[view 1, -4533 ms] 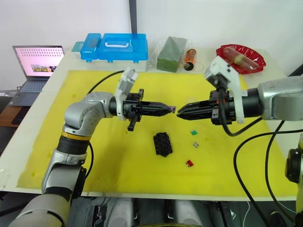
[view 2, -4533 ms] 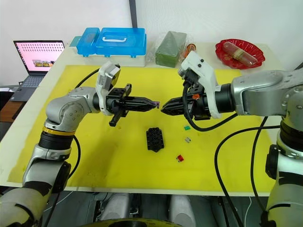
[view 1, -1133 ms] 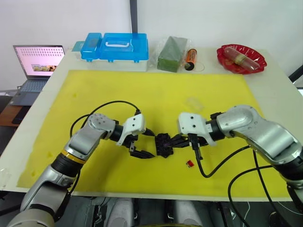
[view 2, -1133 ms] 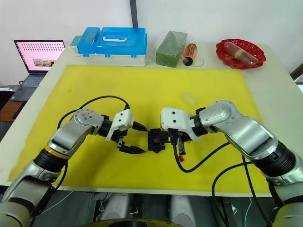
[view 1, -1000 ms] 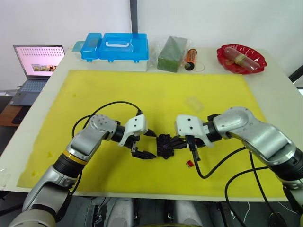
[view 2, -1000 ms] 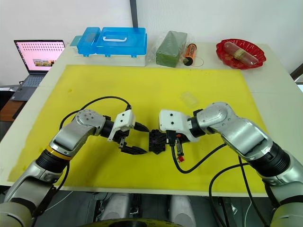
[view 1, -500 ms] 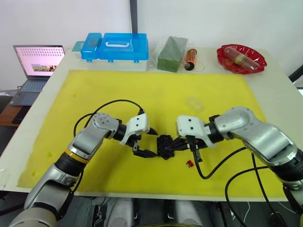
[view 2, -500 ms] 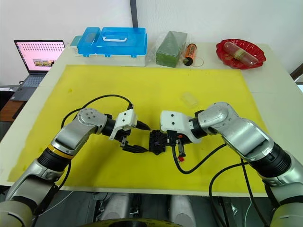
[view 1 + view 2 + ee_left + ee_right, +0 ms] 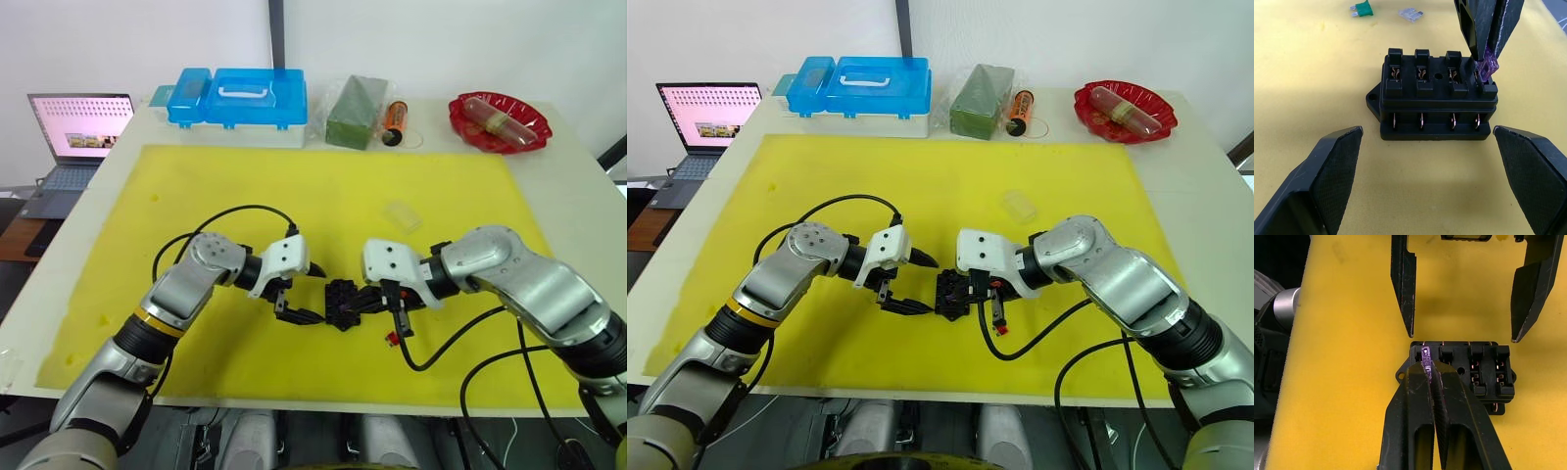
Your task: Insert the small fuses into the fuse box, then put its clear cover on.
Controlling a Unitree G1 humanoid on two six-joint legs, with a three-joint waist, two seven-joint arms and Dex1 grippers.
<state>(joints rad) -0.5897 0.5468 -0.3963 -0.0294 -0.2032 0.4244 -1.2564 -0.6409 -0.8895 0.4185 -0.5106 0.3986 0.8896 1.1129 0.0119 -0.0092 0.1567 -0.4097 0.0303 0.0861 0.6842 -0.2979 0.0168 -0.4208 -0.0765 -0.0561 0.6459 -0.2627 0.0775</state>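
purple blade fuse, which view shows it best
The left wrist view: the small purple plastic blade fuse sits pinched by the right gripper at the black plastic fuse box's end slot. The right wrist view shows its top edge; in the eye views, the fingers hide most of it.

Table (image 9: 578, 186): pale top, carrying everything else.
Yellow mat (image 9: 294, 196): covers most of the table.
Fuse box (image 9: 342, 302): black, on the mat near its front middle.
Red fuse (image 9: 391, 340): on the mat, just right of the fuse box.
Clear cover (image 9: 402, 216): on the mat, behind and to the right of the box.
Blue case (image 9: 240, 97): behind the mat, on bare table.
Green block (image 9: 355, 111): wrapped, right of the case.
Orange cylinder (image 9: 395, 121): beside the green block.
Red dish (image 9: 500, 121): far right corner.
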